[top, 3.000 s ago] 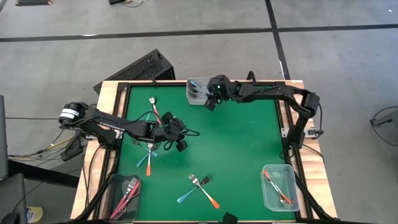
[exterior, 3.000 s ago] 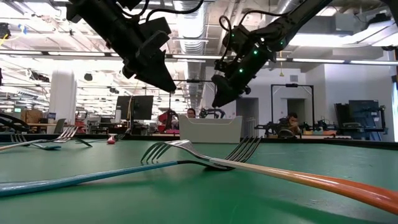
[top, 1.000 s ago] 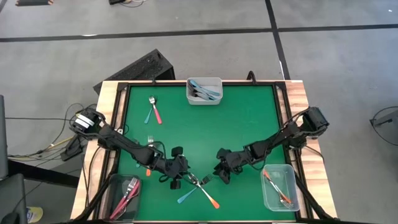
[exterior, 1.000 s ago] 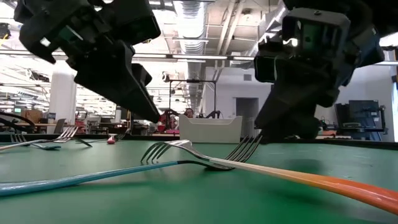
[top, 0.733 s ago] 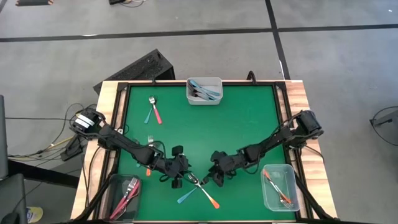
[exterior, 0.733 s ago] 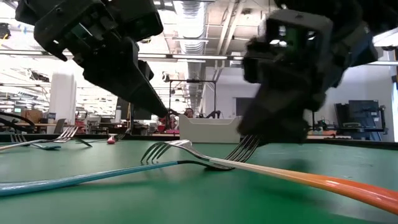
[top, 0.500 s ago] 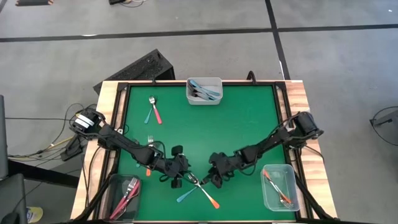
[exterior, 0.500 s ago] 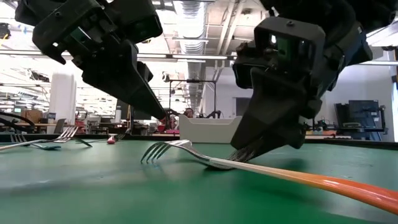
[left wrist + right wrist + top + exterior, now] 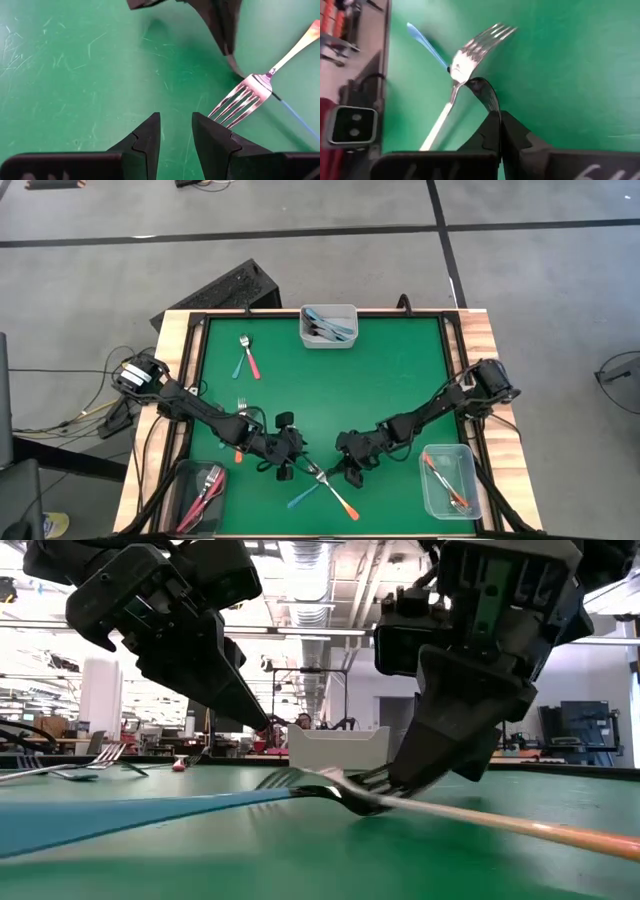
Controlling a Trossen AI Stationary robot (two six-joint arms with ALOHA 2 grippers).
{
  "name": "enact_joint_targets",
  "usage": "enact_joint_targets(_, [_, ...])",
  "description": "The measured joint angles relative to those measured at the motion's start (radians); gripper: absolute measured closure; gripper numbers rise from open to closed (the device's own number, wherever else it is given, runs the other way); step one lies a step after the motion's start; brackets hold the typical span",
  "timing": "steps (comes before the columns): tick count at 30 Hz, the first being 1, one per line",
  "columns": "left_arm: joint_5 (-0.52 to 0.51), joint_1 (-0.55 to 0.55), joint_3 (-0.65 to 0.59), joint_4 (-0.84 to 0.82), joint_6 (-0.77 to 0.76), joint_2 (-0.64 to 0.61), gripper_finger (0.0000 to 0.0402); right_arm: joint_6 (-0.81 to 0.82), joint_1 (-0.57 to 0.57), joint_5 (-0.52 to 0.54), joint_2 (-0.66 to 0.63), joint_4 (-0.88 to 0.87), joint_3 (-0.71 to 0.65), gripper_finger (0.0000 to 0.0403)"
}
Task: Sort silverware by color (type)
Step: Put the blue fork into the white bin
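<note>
Both arms have come from the far side down to the crossed forks near the front of the bench (image 9: pixel 400 380). Those two forks have slid a little since half a second ago.

Sorting is partly done. Blue forks lie in the far box (image 9: pixel 329 326). Pink ones lie in the front left box (image 9: pixel 196 498). Orange ones lie in the front right box (image 9: pixel 448 480). Left to sort are the blue fork (image 9: pixel 301 498) and orange fork (image 9: pixel 333 491) crossed in front, a blue and pink pair (image 9: pixel 246 357) far left, and some by the left arm, partly hidden.

The right pincer (image 9: pixel 352 472) is low, tipped down, its fingers shut on the blue fork (image 9: pixel 487 97), right next to the orange fork's prongs. The left pincer (image 9: pixel 285 470) is low too, just beside the same prongs. Its fingers (image 9: pixel 146 137) are a little apart and hold nothing.
</note>
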Motion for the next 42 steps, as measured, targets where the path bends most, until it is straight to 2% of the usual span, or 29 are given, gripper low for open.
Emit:
enact_joint_targets(3, [0.000, 0.000, 0.000, 0.000, 0.001, 0.000, 0.0301, -0.051, -0.015, 0.021, -0.018, -0.016, -0.001, 0.0388])
enact_joint_targets(6, [-0.002, 0.001, 0.000, 0.001, 0.001, 0.000, 0.0301, -0.089, -0.023, 0.098, -0.063, -0.105, -0.001, 0.0383])
enact_joint_targets(14, [-0.086, 0.027, 0.000, 0.020, 0.001, -0.001, 0.0301, -0.195, 0.002, 0.479, -0.225, -0.373, -0.002, 0.0389])
enact_joint_targets(19, [-0.106, 0.064, 0.000, 0.038, 0.001, -0.001, 0.0301, -0.316, 0.030, 0.630, -0.301, -0.442, -0.003, 0.0389])
enact_joint_targets(24, [-0.098, 0.102, 0.000, 0.099, 0.039, -0.001, 0.0301, -0.512, 0.062, 0.646, -0.336, -0.445, -0.003, 0.0389])
enact_joint_targets(31, [0.021, 0.135, 0.000, 0.191, 0.088, -0.001, 0.0301, -0.564, 0.064, 0.712, -0.375, -0.445, -0.002, 0.0389])
enact_joint_targets(42, [0.028, 0.143, 0.000, 0.198, 0.088, -0.002, 0.0301, -0.634, 0.051, 0.741, -0.386, -0.433, -0.002, 0.0387])
